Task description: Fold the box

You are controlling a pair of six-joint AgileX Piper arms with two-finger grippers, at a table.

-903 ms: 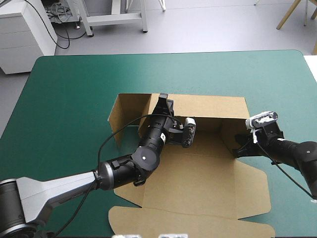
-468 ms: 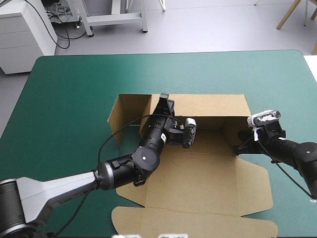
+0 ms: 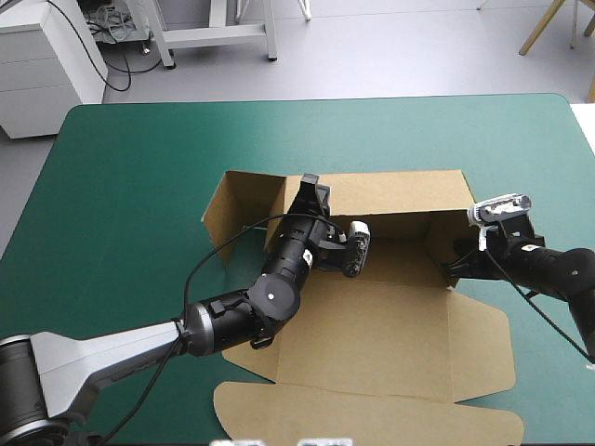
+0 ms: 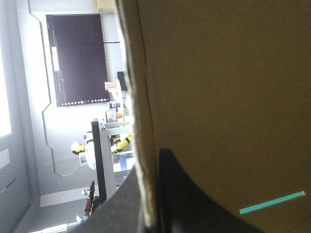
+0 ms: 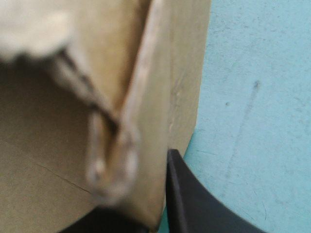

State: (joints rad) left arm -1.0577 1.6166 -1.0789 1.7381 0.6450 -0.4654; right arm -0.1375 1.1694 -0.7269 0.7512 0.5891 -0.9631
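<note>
Looking at the box (image 3: 372,344) mid-table on the teal-green cover (image 3: 130,186): lid flap (image 3: 372,418) flat toward 6 o'clock, walls up. At 3 o'clock, got the right gripper (image 3: 453,267) pinched onto the side wall (image 3: 441,237). Up at 12, left gripper (image 3: 310,189) clamped over the back wall (image 3: 390,195) edge.

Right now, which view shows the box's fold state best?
The high view: the whole box shows, far wall raised, lid flat. The left wrist view shows only an edge in the left gripper; the right wrist view likewise, in the right gripper.
</note>
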